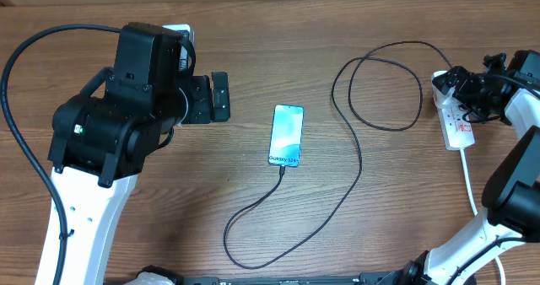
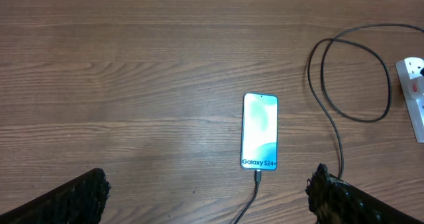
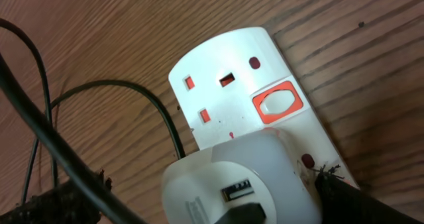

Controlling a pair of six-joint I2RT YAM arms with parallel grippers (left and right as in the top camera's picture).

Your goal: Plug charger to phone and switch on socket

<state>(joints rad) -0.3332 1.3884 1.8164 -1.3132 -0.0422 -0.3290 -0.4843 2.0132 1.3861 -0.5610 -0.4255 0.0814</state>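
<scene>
**Cable is in; the socket's rocker is the job left**

The phone [image 1: 287, 136] lies flat near the middle of the table [image 1: 169, 201], screen lit. The charger [image 1: 361, 160] looks seated in the phone's near end. From there the cable runs toward the near edge, swings back, and coils once before reaching the socket [image 1: 456, 116] by the right edge.

My left gripper [image 2: 209, 187] hangs spread wide and empty, left of the phone. My right gripper [image 3: 212, 177] is just as wide open over the socket, with a finger on either side of the white plug [image 3: 232, 181], gripping nothing that I can see.

I judge the socket a light plastic shell on smooth wood, so a sideways shove would skid it. The red switch [image 3: 277, 105] is a small, stiff rocker, and I'd press it straight down with one fingertip rather than pinch anything. (That rocker sits beside the empty outlet; the plug hides whatever serves its own.)

The cable is thin and limp. Snagging it could drag the slim, slippery phone or unseat the connector, so I'd keep my fingers out of the coil.
</scene>
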